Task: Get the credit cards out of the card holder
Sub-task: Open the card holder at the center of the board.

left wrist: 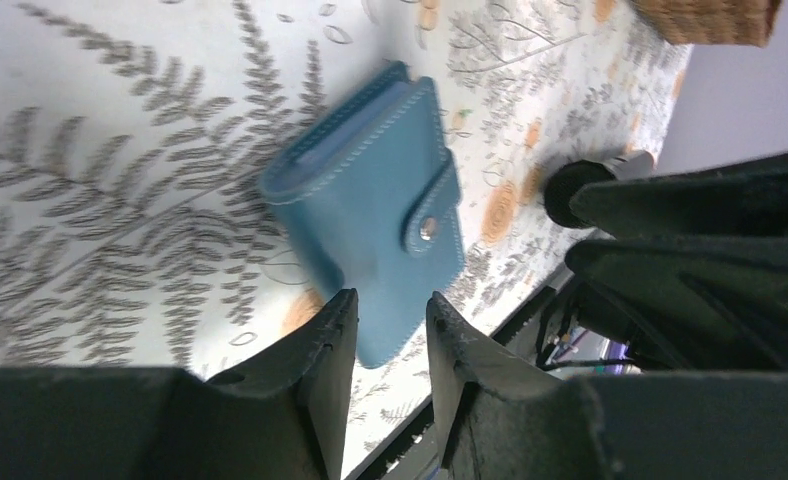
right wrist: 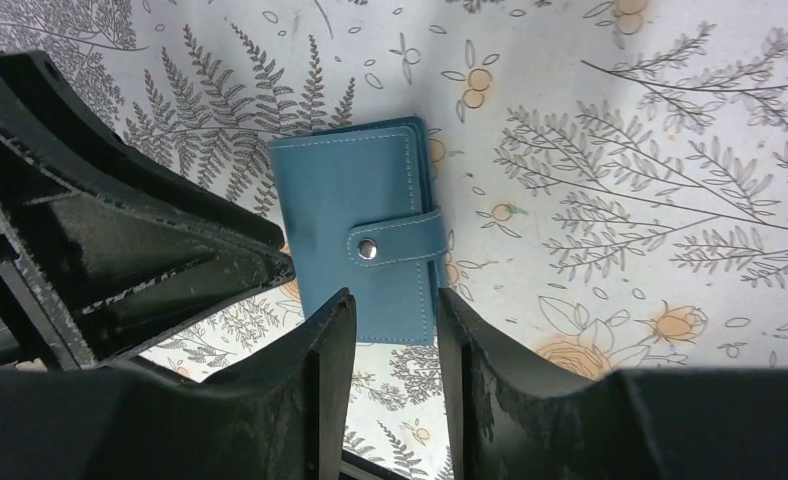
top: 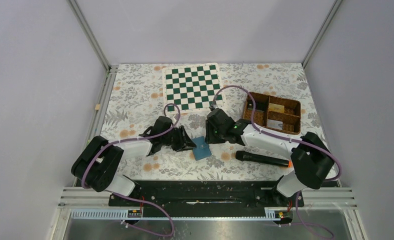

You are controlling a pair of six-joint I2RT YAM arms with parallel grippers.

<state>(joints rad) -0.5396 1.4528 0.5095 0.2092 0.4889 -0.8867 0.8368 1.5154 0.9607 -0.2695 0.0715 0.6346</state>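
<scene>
The card holder [right wrist: 355,245] lies flat on the table [top: 135,100], near the front edge and about midway across, right between the two arms. It is a small blue folder of smooth leather-like material with pale stitching round its edges. It is closed: a short strap wraps over one long side and is fastened by a round metal stud. From the left wrist view I can see lighter blue layers stacked along its open edge.

The left gripper [left wrist: 390,305] hovers low beside it. Its black, ridged fingers [left wrist: 320,360] stand slightly apart with a narrow slot between them, and one corner of the holder shows through that slot. They are pinching nothing. The right gripper [right wrist: 395,300] comes in from the other side, its fingers [right wrist: 470,370] also parted by a narrow gap and holding nothing, with the holder's short edge showing beyond the tips.

The table wears a pale cloth printed with grey ferns and orange flowers. Just to the right of the holder lies a slim black cylinder with an orange tip [top: 262,159]. Farther back is a green-and-white chequered board [top: 192,87]. To its right is a brown wicker basket [top: 248,112] with compartments, holding small flat things I cannot make out.
</scene>
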